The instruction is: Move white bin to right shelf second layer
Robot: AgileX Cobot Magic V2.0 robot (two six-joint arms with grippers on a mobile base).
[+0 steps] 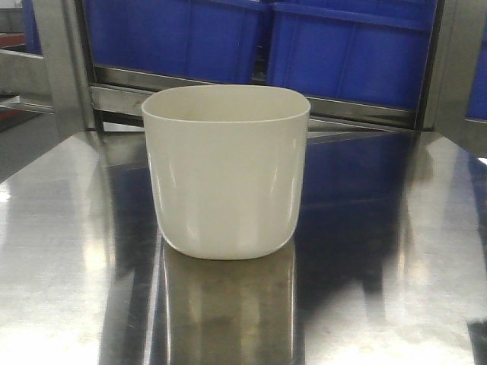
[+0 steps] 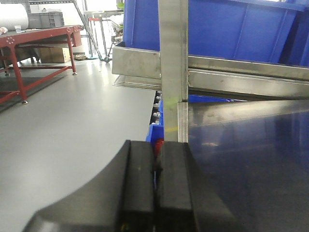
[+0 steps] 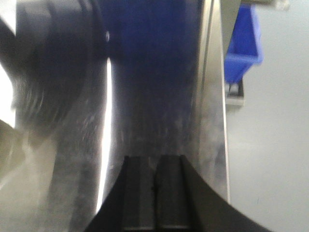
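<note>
The white bin (image 1: 226, 171) stands upright well short of the far edge of the bench (image 1: 396, 251). The left claw (image 2: 155, 188) is closed, empty; the right claw (image 3: 154, 193) likewise.

Nothing here can be read: no lettering, label or number shows on the white bin (image 1: 226, 171) or the blue crates (image 1: 342, 53).

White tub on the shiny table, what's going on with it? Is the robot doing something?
Nothing is holding it yet. The cream-white glossy plastic tub stands upright on the mirror-like steel tabletop, in front of large blue plastic crates. The left gripper and right gripper are both shut, holding nothing, out by the table's sides.
</note>
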